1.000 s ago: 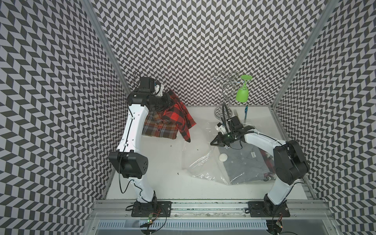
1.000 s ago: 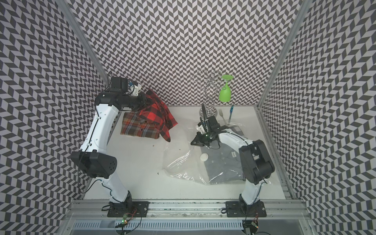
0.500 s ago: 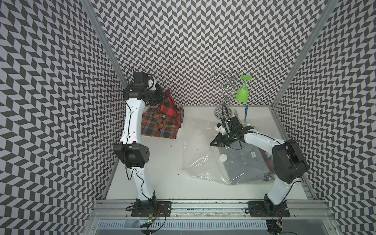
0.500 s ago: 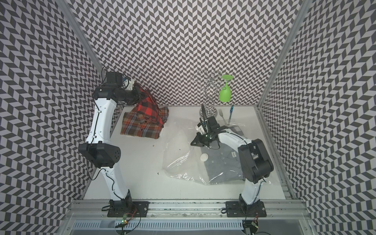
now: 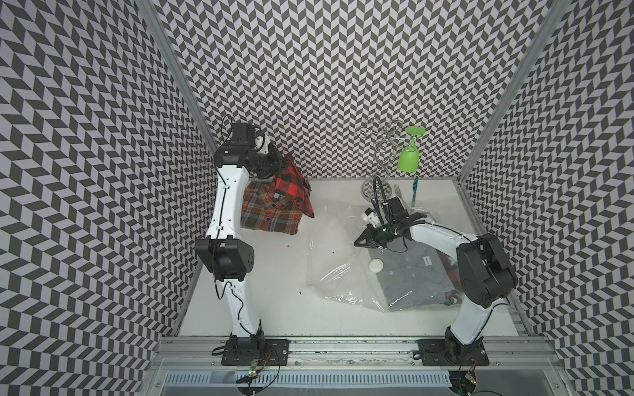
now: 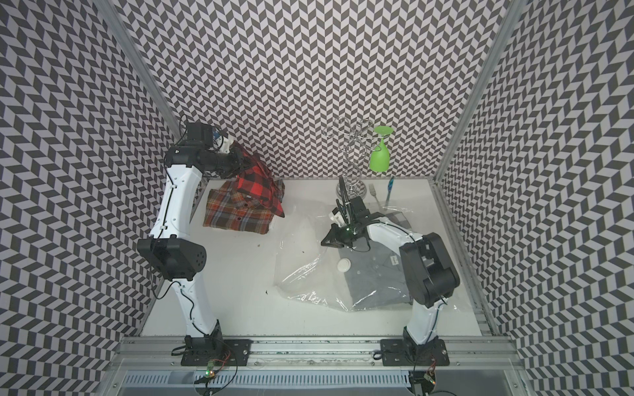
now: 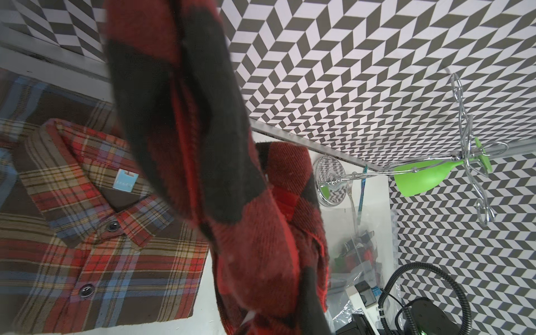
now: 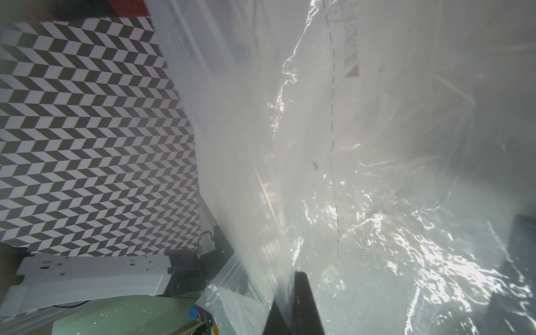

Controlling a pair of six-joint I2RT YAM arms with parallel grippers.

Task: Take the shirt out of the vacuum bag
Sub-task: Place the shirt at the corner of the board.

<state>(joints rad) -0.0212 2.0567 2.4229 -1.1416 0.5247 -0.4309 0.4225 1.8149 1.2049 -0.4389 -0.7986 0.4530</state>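
Red-and-black checked shirt point(image 5: 291, 183) dangles from the left gripper point(image 5: 279, 164), clamped tight, over the plaid shirt point(image 5: 267, 216) far left; right gripper point(image 5: 360, 241) pinched shut on a raised edge of the vacuum bag point(image 5: 338, 277), lying right of centre, open table point(image 5: 274, 295) between them

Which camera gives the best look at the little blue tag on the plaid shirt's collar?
The left wrist view: the blue tag is large and close, on the collar of the folded plaid shirt, though its print is unreadable. Both top views show it as a tiny speck. The right wrist view misses it, facing the vacuum bag.
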